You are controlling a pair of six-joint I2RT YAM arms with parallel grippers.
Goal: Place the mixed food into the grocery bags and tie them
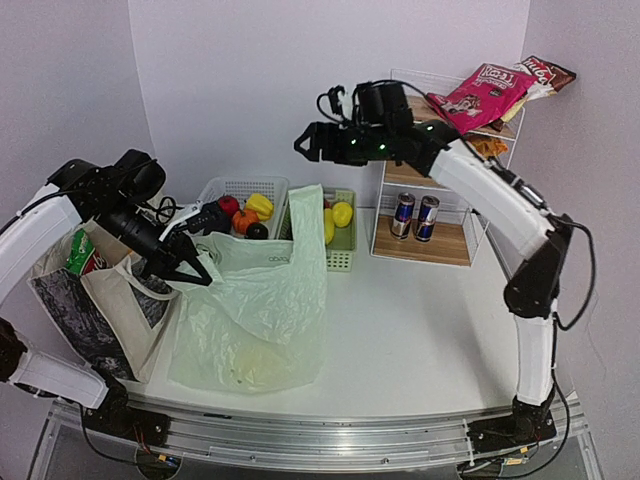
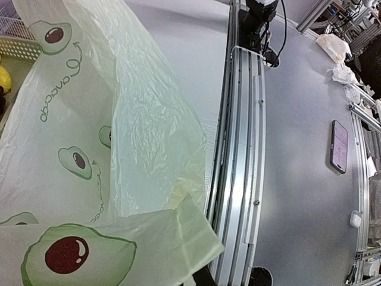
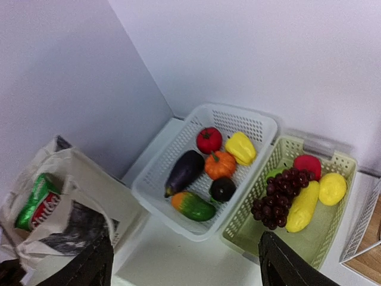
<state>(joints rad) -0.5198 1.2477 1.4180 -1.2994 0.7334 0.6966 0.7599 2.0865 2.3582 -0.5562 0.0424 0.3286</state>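
The pale-green avocado-print plastic bag (image 1: 262,310) (image 2: 89,179) lies open on the table. My left gripper (image 1: 196,272) (image 2: 229,279) is shut on its upper edge and holds it up. To the left stands the beige canvas tote (image 1: 100,300) (image 3: 77,179) with a green-and-white snack packet (image 1: 80,252) (image 3: 34,204) inside. My right gripper (image 1: 308,145) (image 3: 183,243) hangs open and empty high above the baskets. Dark purple grapes (image 3: 277,196) and yellow fruit (image 3: 303,206) lie in the green basket (image 1: 342,258) (image 3: 333,238). Two blue-silver cans (image 1: 414,216) stand on the rack.
A white basket (image 1: 222,188) (image 3: 172,156) holds toy vegetables: tomato, yellow pepper, pumpkin, eggplant. The wire-and-wood rack (image 1: 432,248) stands at the back right, with pink (image 1: 485,92), brown (image 1: 548,72) and orange (image 1: 488,146) snack packets on its upper levels. Walls close in on three sides.
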